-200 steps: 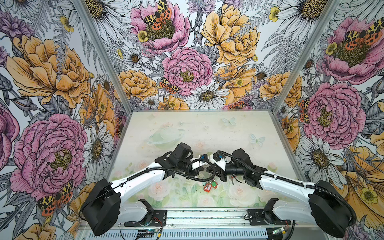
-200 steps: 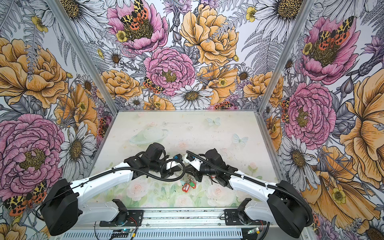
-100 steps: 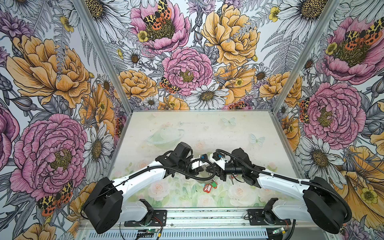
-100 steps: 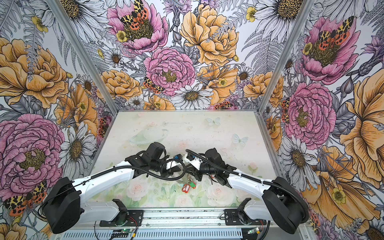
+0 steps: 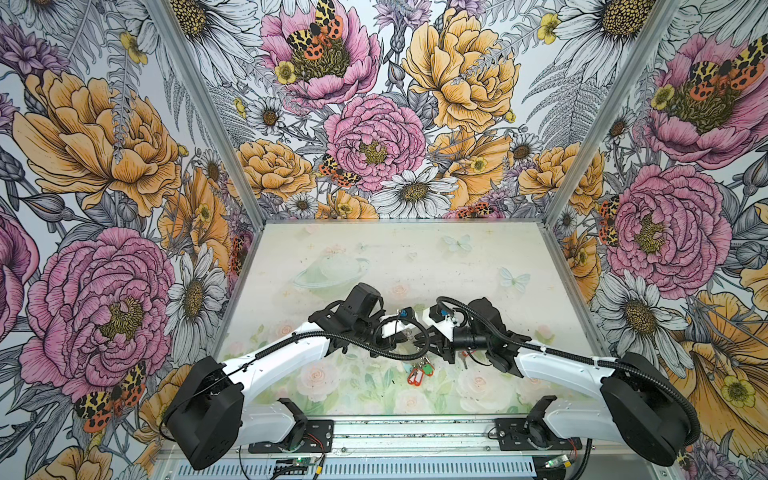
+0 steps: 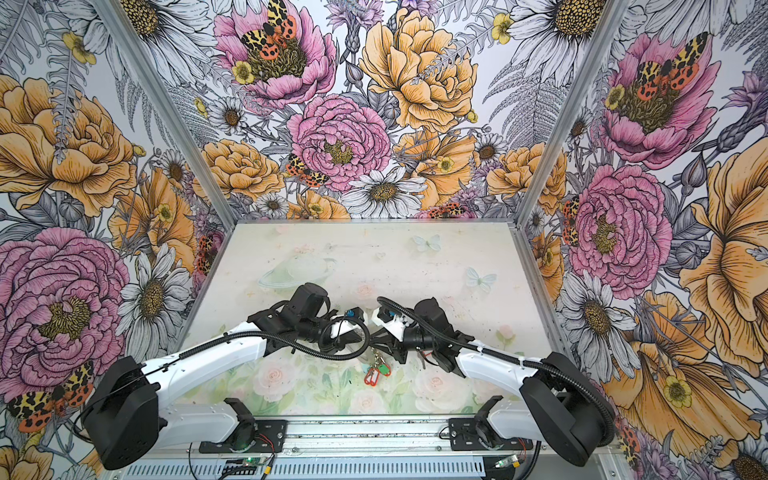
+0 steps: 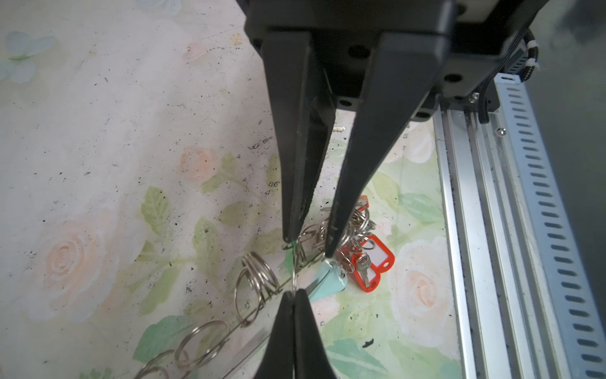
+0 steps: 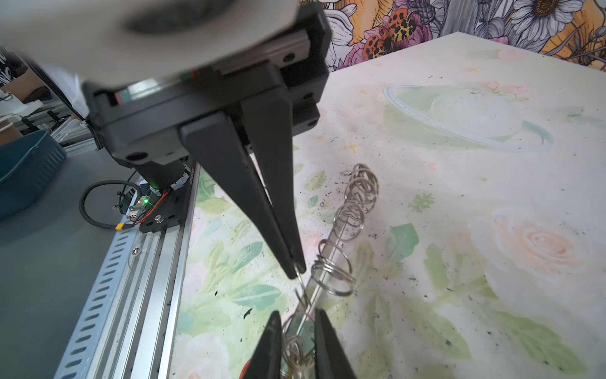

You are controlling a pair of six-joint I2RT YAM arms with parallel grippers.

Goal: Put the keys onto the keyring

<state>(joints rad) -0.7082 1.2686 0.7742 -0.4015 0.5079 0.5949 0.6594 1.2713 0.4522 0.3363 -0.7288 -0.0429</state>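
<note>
The left claw [image 7: 292, 295] is clenching one thin wire ring of the keyring [image 7: 249, 285] well above the desk [image 7: 98, 131]. The right claw [image 7: 309, 246] is standing with jaws slightly apart around the neighbouring tangle of rings, and whether it is gripping any I cannot tell. The red-tagged key [image 7: 373, 265] is hanging just beyond that tangle, beside a teal tag [image 7: 329, 282]. Two things are threatening, by my judgement: the springy wire slipping from the left pinch, or the right tips snagging a wrong ring and dragging the band askew.
</note>
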